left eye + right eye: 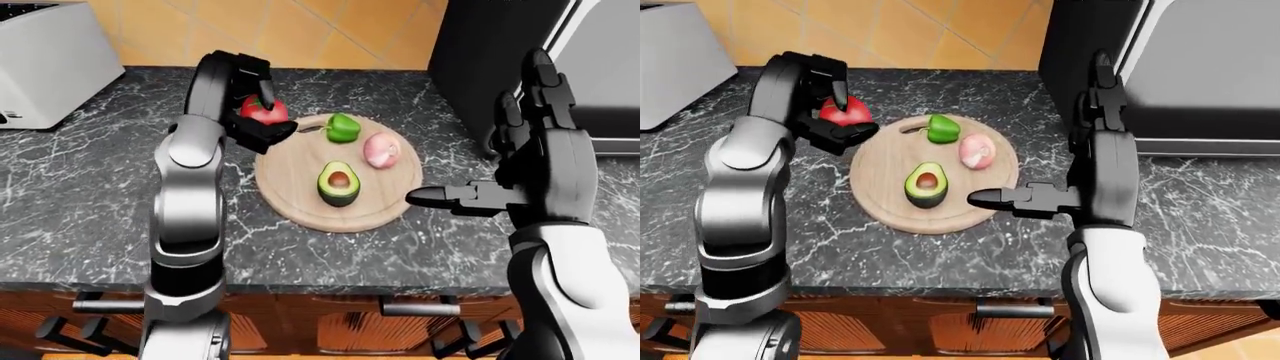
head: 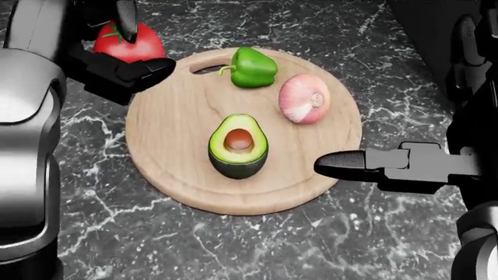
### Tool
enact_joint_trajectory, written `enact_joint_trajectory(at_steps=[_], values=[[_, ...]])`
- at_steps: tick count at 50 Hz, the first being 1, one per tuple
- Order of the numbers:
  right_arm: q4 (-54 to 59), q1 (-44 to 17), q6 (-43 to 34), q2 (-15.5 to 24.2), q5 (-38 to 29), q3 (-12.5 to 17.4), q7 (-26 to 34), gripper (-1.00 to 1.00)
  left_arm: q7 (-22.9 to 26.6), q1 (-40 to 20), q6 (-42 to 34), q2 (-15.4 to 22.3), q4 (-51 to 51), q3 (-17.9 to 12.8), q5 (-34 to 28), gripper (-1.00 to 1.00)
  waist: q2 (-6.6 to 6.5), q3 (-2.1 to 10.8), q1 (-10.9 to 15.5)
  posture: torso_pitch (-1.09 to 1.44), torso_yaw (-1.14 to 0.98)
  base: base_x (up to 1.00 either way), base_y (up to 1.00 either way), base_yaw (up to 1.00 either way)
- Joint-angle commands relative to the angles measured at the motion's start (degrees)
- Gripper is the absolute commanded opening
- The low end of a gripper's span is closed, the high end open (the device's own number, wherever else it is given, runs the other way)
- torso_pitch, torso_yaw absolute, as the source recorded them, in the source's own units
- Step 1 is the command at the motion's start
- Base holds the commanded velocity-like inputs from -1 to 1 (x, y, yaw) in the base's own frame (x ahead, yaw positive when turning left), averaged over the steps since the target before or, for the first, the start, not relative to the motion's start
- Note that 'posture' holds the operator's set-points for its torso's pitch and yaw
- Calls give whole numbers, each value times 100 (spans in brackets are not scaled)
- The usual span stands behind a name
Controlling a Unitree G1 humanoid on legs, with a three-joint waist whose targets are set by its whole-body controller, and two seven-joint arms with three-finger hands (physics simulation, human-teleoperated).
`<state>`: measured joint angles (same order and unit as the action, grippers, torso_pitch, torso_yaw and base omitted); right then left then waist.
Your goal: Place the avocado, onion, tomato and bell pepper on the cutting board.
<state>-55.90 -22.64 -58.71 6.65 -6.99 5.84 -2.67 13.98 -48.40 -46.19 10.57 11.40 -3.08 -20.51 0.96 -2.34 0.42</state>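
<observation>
Gripping the tomato [image 2: 128,41], the left hand [image 2: 117,55] hovered at the board [image 2: 171,151] edge; avocado [image 2: 238,146], onion [image 2: 303,99] and pepper [image 2: 253,67] lay on it; right hand [image 2: 404,163] was open, empty.

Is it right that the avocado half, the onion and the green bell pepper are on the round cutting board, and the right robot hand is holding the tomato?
Not quite. The left robot hand holds the tomato, as the head view shows; the right robot hand holds nothing. The avocado half, onion and green bell pepper do sit on the round cutting board.
</observation>
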Motion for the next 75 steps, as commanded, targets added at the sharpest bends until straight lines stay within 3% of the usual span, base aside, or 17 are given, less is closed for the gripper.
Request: enact_joint_trajectory(at_steps=[1, 12, 27, 38, 56, 69, 75], values=[[-135, -87, 193, 35, -23, 21, -19, 100, -143, -252, 375, 0, 29, -6, 47, -98, -2, 149, 1, 0, 0, 0, 0, 0], [-66, 11, 331, -3, -48, -31, -52, 100, -382, -421, 973, -224, -779, 94, 215, -97, 7, 168, -1, 0, 0, 0, 0, 0], [-124, -15, 244, 5, -89, -20, -5, 100, -407, -224, 1019, -467, -715, 228, 269, -91, 8, 168, -11, 0, 0, 0, 0, 0], [-182, -120, 108, 41, -89, 17, 36, 100, -449, -68, 1181, -513, -850, 237, 276, -76, 7, 169, -8, 0, 0, 0, 0, 0], [-215, -8, 155, 35, -93, 8, 34, 100, -580, 137, 1546, -530, -1240, 230, 317, -69, 5, 182, -2, 0, 0, 0, 0, 0], [-252, 41, 156, 27, -138, -5, 64, 100, -591, 222, 1563, -526, -1236, 221, 301, -33, 1, 190, -2, 0, 0, 0, 0, 0], [-296, 13, 89, 38, -142, 23, 95, 100, -600, 241, 1585, -524, -1261, 217, 298, -28, -2, 199, -4, 0, 0, 0, 0, 0]])
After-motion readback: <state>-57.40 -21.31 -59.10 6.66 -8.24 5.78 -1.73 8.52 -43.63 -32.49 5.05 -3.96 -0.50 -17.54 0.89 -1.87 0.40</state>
